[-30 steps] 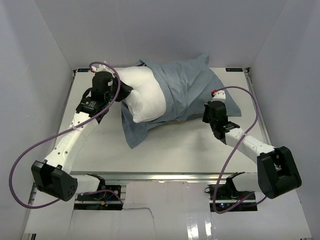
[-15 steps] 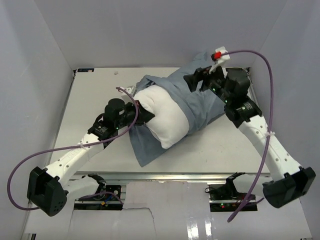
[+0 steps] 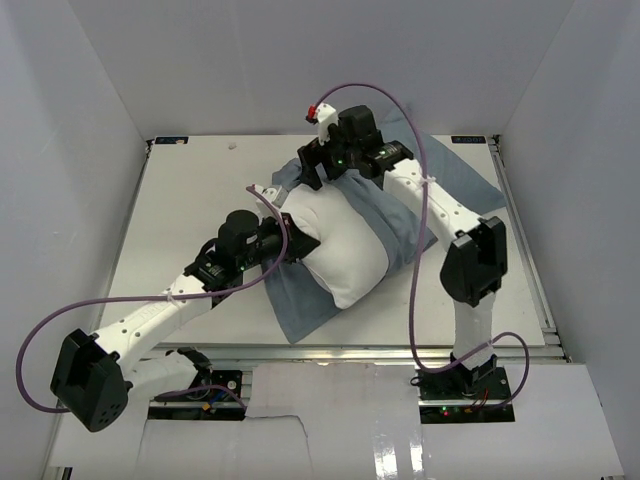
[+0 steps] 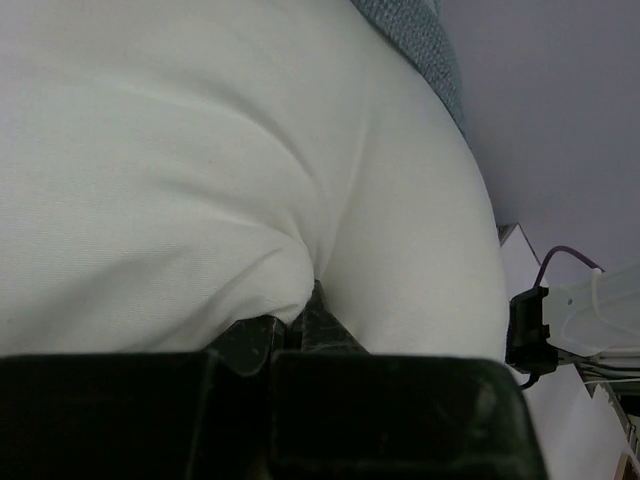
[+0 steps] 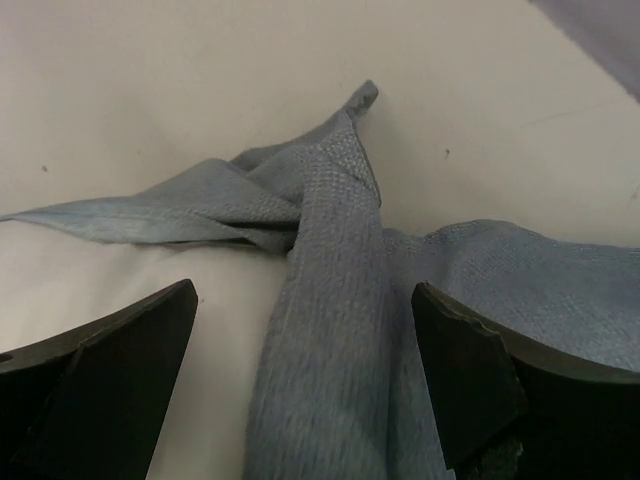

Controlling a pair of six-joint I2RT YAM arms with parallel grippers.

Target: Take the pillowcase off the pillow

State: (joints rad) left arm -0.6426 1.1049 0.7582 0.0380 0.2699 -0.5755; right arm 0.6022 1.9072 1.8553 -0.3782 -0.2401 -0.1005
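"Pillowcase (image 5: 335, 240) position?"
"Its twisted fold lies between the right gripper's (image 5: 303, 300) wide jaws, ungripped. Left gripper's (image 4: 300, 305) jaws pinch a pucker of the pillow (image 4: 200, 150)."
"Recommendation?"
"Judged best: close squarely on the fold, cloth only. The left anchors the pillow while the right draws away."

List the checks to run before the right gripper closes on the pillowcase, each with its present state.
1. Left gripper shut on pillow: ok, the white cloth creases into its jaws.
2. Right gripper open: ok, jaws wide apart.
3. Pillowcase between the right jaws: ok, a twisted grey-blue fold lies in the gap.
4. Right jaws low enough to catch the fold: cannot tell.
5. Pillow free of pillowcase: not ok, the top view shows its right side covered.
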